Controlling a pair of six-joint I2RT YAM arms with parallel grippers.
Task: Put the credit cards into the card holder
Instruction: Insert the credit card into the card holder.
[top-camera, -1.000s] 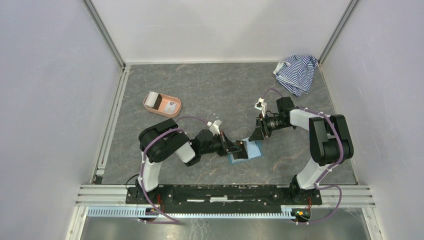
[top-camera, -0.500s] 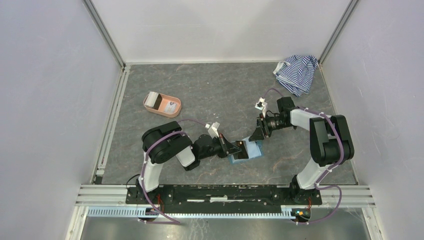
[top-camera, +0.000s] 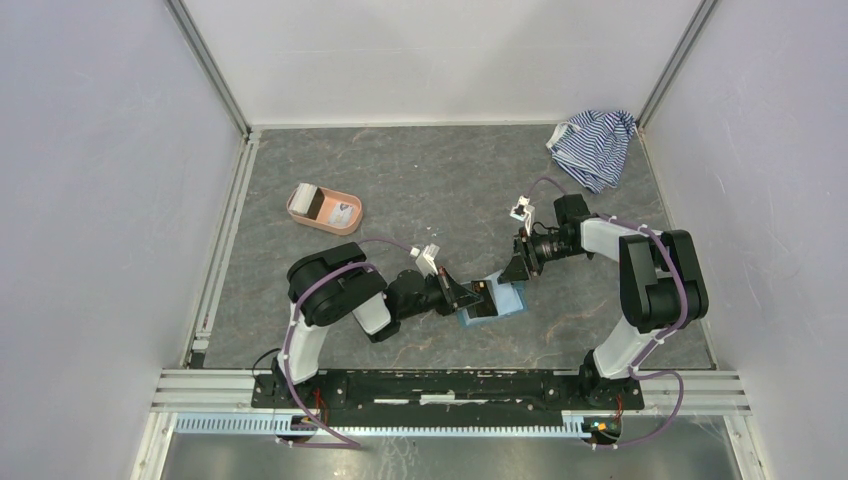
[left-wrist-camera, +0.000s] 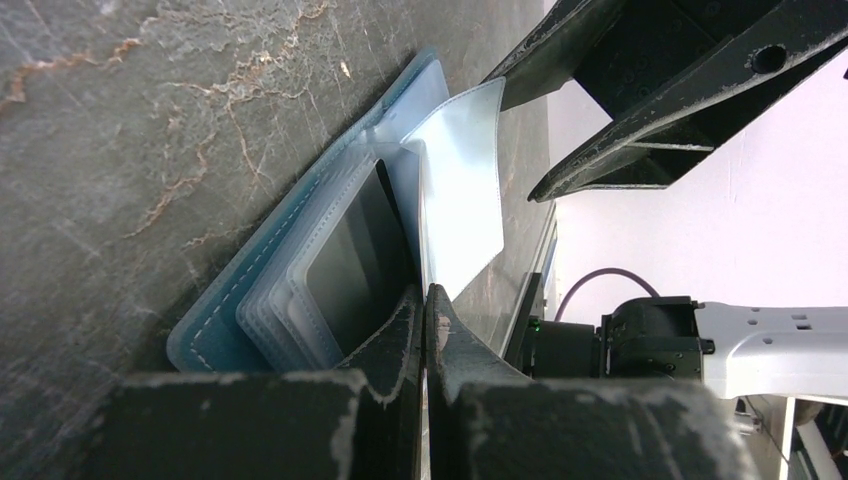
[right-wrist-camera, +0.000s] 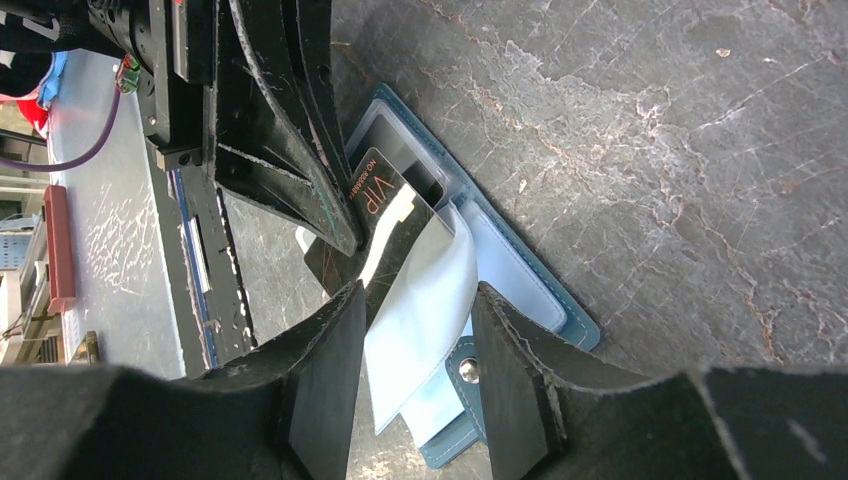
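Two-fingered and pressed fully together, found the left gripper at the left side of the small teal-blue folding card holder, pinching the edge of a thin dark rectangular credit card lettered VIP. Saw that card slanted over the holder's open inside, its far end lying in or on a clear pocket there; could not tell from either wrist view how far in. Found the holder itself spread open and flat on the grey marbled tabletop, lighter blue within, snap tab at its edge nearest the right wrist camera. Noted a whitish translucent sleeve leaf standing up from the holder's middle, just beside the dark card. Found the right gripper low over the holder's far-right side, fingers parted with a clear gap, the leaf passing between them; could not tell whether either finger touched it, and saw nothing clamped. Spotted a salmon-pink oval tray well apart from the holder, off to its far left, with more credit cards, pale and dark, in it. Spotted a crumpled blue-and-white striped cloth well apart too, beyond the holder toward the far right.
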